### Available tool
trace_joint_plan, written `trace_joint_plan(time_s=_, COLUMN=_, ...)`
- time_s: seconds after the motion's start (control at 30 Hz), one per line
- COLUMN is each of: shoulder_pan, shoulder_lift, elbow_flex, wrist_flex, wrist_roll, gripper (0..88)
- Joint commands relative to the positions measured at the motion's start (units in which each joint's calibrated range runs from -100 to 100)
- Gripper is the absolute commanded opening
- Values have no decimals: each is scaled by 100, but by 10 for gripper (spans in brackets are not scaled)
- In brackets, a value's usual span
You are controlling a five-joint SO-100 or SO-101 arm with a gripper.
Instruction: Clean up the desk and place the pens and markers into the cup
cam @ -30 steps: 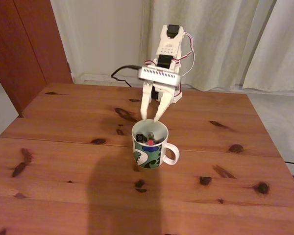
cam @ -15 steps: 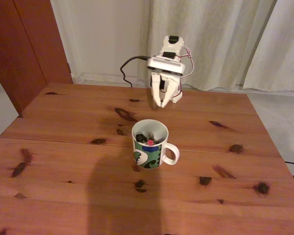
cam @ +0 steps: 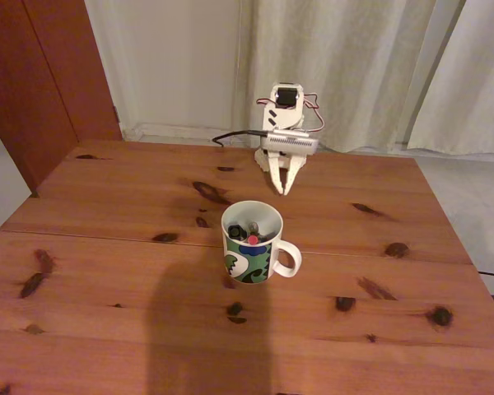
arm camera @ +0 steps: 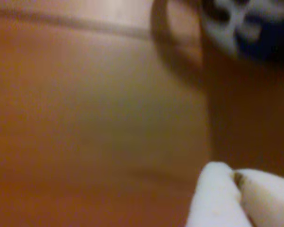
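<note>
In fixed view, pens (cam: 249, 231) inside cup (cam: 250, 255)

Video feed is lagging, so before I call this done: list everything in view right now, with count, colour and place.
desk: one, reddish-brown wood with dark knots, spans the fixed view.
cup: one, white with green and blue swirls, mid-desk, handle to the right in the fixed view.
pens and markers: dark ends and one red end inside the cup; count unclear.
curtains: pale, behind the desk.
door: reddish-brown, back left.
cables: two, black, one left of the arm, one at the far right edge of the fixed view.
arm: one, white, far edge of desk.
tool: shut, empty, pointing down behind the cup.
</note>
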Motion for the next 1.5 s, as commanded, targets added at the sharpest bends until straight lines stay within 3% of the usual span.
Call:
trace_joint_plan(time_s=0.0, shoulder_pan=-183, shoulder_lift=-115, elbow_flex=-16, wrist_flex=570, wrist_roll=36, gripper=8)
trace_joint_plan(time_s=0.27, shoulder_pan=-400, shoulder_lift=-148, elbow_flex=985, wrist_flex=768, wrist_roll=20, gripper=8)
trace_joint_plan(time_s=0.6, shoulder_pan=-473, shoulder_lift=-272, elbow_flex=958, wrist_flex=1370, wrist_roll=36, gripper=8)
trace_joint_plan(time_s=1.47, shoulder_pan=-473, shoulder_lift=-247, elbow_flex=958, wrist_flex=1370, wrist_roll=41, gripper=8)
